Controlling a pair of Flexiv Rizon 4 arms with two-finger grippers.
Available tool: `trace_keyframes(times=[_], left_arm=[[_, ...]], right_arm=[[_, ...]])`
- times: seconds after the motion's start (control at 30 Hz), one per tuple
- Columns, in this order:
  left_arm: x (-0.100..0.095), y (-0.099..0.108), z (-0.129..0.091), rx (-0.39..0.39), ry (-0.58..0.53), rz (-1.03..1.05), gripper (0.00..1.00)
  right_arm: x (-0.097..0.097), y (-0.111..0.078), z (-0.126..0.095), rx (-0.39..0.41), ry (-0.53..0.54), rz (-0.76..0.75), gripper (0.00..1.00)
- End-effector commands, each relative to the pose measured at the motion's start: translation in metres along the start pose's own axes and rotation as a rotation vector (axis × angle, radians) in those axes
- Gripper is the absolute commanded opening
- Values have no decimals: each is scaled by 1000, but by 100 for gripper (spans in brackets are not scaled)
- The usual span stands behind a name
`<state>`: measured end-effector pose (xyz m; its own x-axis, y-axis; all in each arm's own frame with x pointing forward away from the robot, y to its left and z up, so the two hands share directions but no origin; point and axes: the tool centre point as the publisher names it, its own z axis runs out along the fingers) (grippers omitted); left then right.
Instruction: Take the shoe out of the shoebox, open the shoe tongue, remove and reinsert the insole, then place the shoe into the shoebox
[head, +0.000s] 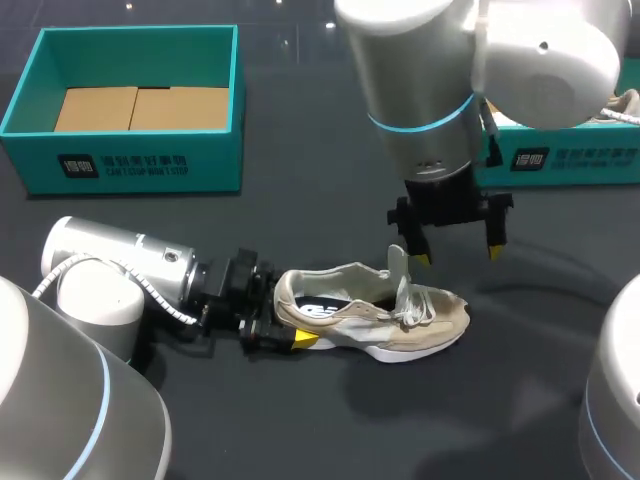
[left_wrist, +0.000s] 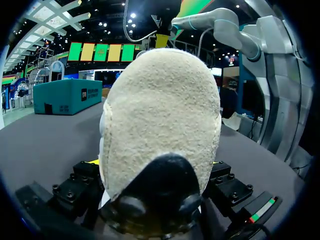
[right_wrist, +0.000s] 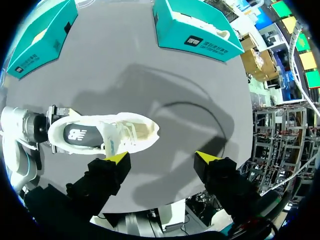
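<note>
Two arms work over the dark table (head: 300, 200); the right arm (head: 420, 90) comes down from the upper right of the head view, and the left arm (head: 110, 265) lies low at the middle left. One teal shoebox (head: 130, 160) stands at the upper left with only cardboard (head: 140, 108) in it; a second box (head: 575, 158) at the upper right is partly hidden behind the right arm and seems to hold another shoe (head: 622, 105).

The beige shoe (head: 370, 318) is out of the box; it rests on its sole on the table, at the lower middle of the head view, heel toward the left arm. The left gripper (head: 283, 322) is closed upon the heel, one finger at each side, so the shoe is held steady; the right gripper (head: 457, 250) hovers just above the laces, jaws wide and nothing between them. The tongue (head: 398, 265) stands up, and the dark insole (head: 322, 308) shows in the opening.

I judge the shoe light and soft; the upper will fold under a pinch, while the heel part is stiffer, so it is the good place to hold. The insole looks thin and flexible, probably a little tight inside; it is best taken at its heel edge with a narrow pinch and drawn out slowly.
</note>
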<state>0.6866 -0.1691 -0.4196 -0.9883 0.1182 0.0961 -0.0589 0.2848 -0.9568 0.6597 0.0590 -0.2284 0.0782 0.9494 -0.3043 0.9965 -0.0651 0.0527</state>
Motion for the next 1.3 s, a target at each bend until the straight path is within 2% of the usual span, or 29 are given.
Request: trace_keyframes(times=[0.03,0.3,0.53,0.6,0.67,0.73,0.77,0.8,0.9,0.93,1.27,1.3], left_arm=[[0,1,-1,-1,0,0,0],[0,1,-1,-1,0,0,0],[0,1,-1,-1,0,0,0],[0,1,-1,-1,0,0,0],[0,1,-1,-1,0,0,0],[0,1,-1,-1,0,0,0],[0,1,-1,-1,0,0,0],[0,1,-1,-1,0,0,0],[0,1,-1,-1,0,0,0],[0,1,-1,-1,0,0,0],[0,1,-1,-1,0,0,0],[0,1,-1,-1,0,0,0]], right_arm=[[15,3,-28,-22,-65,-54,82],[43,6,-60,-83,-29,-308,79],[67,6,-74,-89,58,-550,62],[70,6,-75,-90,81,-618,49],[76,6,-78,-79,91,-672,45],[86,6,-80,-48,102,-730,34],[88,6,-80,-44,112,-752,23],[91,6,-80,-44,116,-770,0],[100,2,-81,-41,115,-805,0],[100,1,-80,-36,83,-783,0],[100,1,-80,-36,83,-783,0],[108,-2,-80,-72,66,-847,0]])
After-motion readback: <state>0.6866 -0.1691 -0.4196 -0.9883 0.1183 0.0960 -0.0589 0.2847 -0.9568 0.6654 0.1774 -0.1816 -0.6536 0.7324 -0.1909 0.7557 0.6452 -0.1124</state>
